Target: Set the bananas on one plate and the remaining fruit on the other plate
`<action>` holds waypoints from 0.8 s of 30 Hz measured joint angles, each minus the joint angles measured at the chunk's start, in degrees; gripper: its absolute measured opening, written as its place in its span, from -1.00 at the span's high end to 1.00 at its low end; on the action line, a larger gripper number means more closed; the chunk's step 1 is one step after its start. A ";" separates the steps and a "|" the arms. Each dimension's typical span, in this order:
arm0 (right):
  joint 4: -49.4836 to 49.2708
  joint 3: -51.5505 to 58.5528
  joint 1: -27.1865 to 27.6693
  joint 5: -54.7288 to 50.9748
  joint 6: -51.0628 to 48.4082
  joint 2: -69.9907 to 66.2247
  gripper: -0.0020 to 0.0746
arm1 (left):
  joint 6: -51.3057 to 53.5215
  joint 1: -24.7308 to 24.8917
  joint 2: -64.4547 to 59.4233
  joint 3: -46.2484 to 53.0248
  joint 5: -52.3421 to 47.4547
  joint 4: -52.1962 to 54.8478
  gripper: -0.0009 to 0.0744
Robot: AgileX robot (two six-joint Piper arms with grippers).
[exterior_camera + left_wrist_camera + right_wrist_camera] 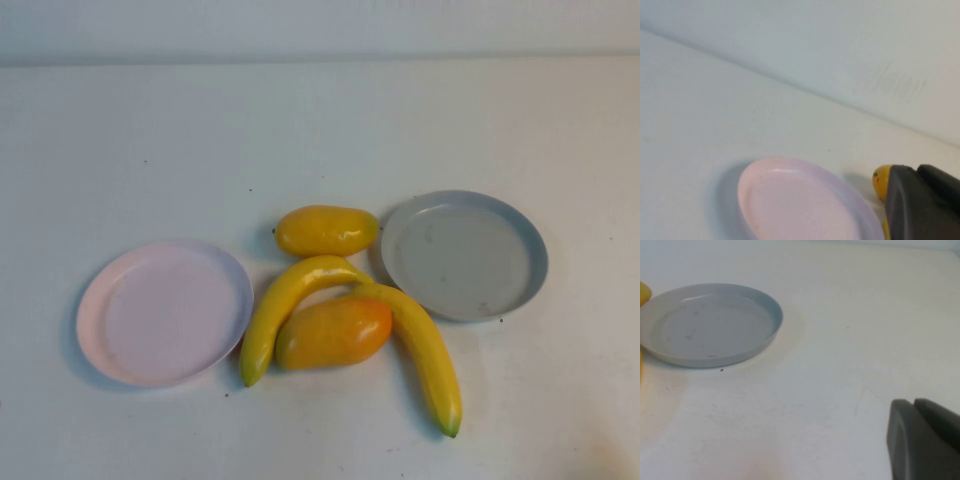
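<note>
White table (320, 130) fills the high view, with neither arm in sight there. On it the pink plate (164, 312) lies to the left and the grey plate (464, 254) to the right, both bare. Between them sit the fruits: a yellow mango (327, 230) just beside the grey plate's rim, and two bananas (285, 312) (425, 352) meeting at their upper ends to form an arch over the orange mango (334, 332), which touches both. From the left wrist view, the left pincer (920, 205) shows as a dark shape with its fingers pressed together, holding nothing, hanging above the table near the pink plate (805, 200); a yellow fruit end (882, 181) peeks out behind it. From the right wrist view, the right pincer (922, 440) is likewise clenched and empty, over bare table well apart from the grey plate (710, 325).
</note>
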State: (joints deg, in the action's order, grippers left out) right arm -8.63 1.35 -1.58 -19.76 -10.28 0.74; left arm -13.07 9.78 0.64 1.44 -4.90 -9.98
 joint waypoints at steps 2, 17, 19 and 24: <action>0.00 0.00 0.00 0.00 0.00 0.00 0.99 | -0.49 0.00 0.00 0.00 1.86 -0.09 0.98; 0.00 0.00 0.00 0.00 0.00 0.00 0.99 | -0.70 0.00 -6.44 -8.33 -7.99 -0.10 0.98; 0.00 0.00 0.00 0.00 0.00 0.00 0.99 | 0.90 0.00 -12.31 -14.32 -13.95 0.30 0.98; 0.00 0.00 0.00 0.00 0.00 0.00 0.99 | 13.07 0.00 -29.84 -28.83 -30.95 -0.63 0.98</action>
State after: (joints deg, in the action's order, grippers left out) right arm -8.63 1.35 -1.58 -19.76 -10.28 0.74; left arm 0.00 9.78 -29.19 -27.39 -35.85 -10.60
